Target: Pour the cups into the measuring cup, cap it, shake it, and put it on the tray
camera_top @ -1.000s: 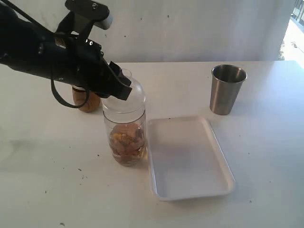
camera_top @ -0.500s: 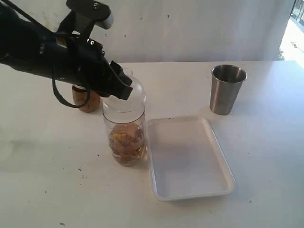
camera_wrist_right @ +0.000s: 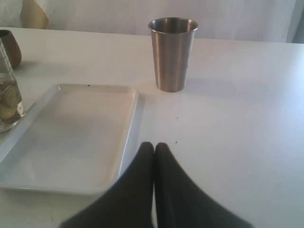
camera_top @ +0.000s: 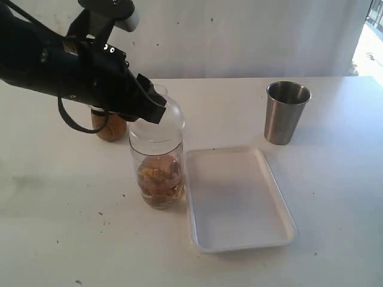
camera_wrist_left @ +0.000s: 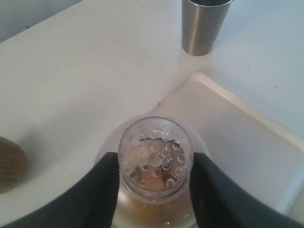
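Note:
The measuring cup point(camera_top: 158, 173) stands on the table against the left edge of the tray point(camera_top: 239, 200), with brownish contents in its lower part. The clear dome cap point(camera_top: 169, 122) sits on top of it. My left gripper point(camera_top: 153, 103) comes in from the left and is shut on the cap's narrow neck point(camera_wrist_left: 155, 159). One black finger point(camera_wrist_left: 107, 187) presses each side of the neck. The wooden cup point(camera_top: 111, 127) stands behind my left arm. The steel tumbler point(camera_top: 286, 112) stands upright at the far right. My right gripper point(camera_wrist_right: 154, 146) is shut and empty, well above the table beside the tray point(camera_wrist_right: 71, 133).
The tray holds nothing. The tumbler point(camera_wrist_right: 173, 52) stands beyond the tray's far corner. The measuring cup point(camera_wrist_right: 7, 102) and the wooden cup point(camera_wrist_right: 9, 47) show at the edge of the right wrist view. A pale wall runs behind the table.
My left arm has shifted slightly up and to the left while keeping its hold on the cap. The measuring cup, tray and tumbler have not moved.

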You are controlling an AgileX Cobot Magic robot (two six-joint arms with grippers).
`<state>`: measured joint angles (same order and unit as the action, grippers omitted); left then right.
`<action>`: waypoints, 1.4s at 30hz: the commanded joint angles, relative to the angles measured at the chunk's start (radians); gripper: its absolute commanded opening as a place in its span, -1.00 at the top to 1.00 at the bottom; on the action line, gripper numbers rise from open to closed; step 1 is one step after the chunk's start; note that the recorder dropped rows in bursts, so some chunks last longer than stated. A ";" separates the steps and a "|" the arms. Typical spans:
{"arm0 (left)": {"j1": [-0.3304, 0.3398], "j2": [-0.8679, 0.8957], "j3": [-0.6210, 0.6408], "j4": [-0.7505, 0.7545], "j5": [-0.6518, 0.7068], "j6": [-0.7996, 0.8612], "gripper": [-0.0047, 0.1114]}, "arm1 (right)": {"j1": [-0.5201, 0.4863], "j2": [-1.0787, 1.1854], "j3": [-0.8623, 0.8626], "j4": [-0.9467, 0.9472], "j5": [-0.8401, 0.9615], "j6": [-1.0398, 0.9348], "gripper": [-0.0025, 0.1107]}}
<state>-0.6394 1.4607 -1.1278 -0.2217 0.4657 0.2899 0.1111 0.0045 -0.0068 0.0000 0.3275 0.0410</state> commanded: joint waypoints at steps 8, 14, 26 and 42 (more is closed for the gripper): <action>-0.002 0.004 -0.002 -0.005 0.014 0.022 0.92 | -0.004 -0.005 0.007 0.000 -0.009 0.001 0.96; -0.002 0.031 -0.002 -0.007 -0.004 0.024 0.92 | -0.004 -0.005 0.007 0.000 -0.009 0.001 0.96; -0.002 0.077 0.000 -0.007 0.034 0.024 0.92 | -0.004 -0.005 0.007 0.000 -0.009 0.001 0.96; -0.002 0.026 0.002 -0.006 0.066 0.022 0.91 | -0.004 -0.005 0.007 0.000 -0.009 0.001 0.96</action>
<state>-0.6394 1.4971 -1.1336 -0.2272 0.5001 0.3129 0.1111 0.0045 -0.0068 0.0000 0.3275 0.0410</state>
